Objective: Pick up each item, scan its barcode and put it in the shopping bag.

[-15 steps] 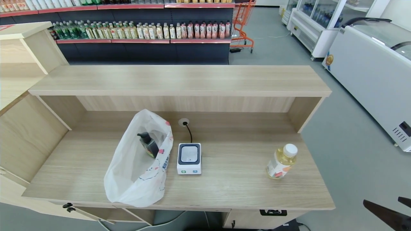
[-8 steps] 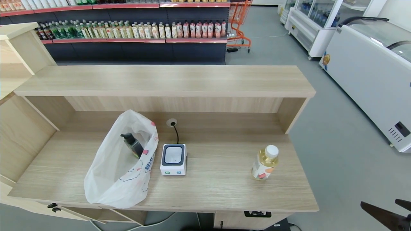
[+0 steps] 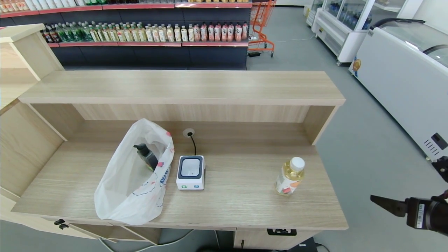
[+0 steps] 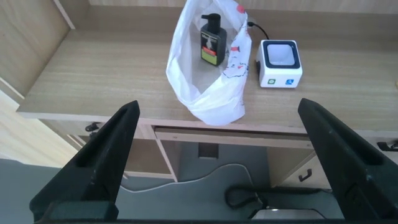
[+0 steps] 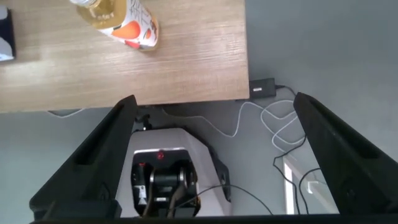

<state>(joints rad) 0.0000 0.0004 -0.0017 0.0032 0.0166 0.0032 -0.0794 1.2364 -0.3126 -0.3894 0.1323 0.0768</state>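
A drink bottle [image 3: 290,176] stood near the counter's [image 3: 238,199] right edge, the scanner [image 3: 190,172] beside the shopping bag [image 3: 134,182]; left gripper [image 4: 217,106] and right gripper [image 5: 211,102] hung with jaws spread.

Shop interior. Light-wood table [image 3: 245,206] w/ raised ledge [image 3: 182,87] at back. Grey floor [image 3: 367,140]. Behind: dark shelves [image 3: 147,56] w/ red trim, rows of drink bottles [image 3: 157,34]. Orange cart [image 3: 260,24] nr shelf end. White chest freezers [image 3: 402,80] on right.
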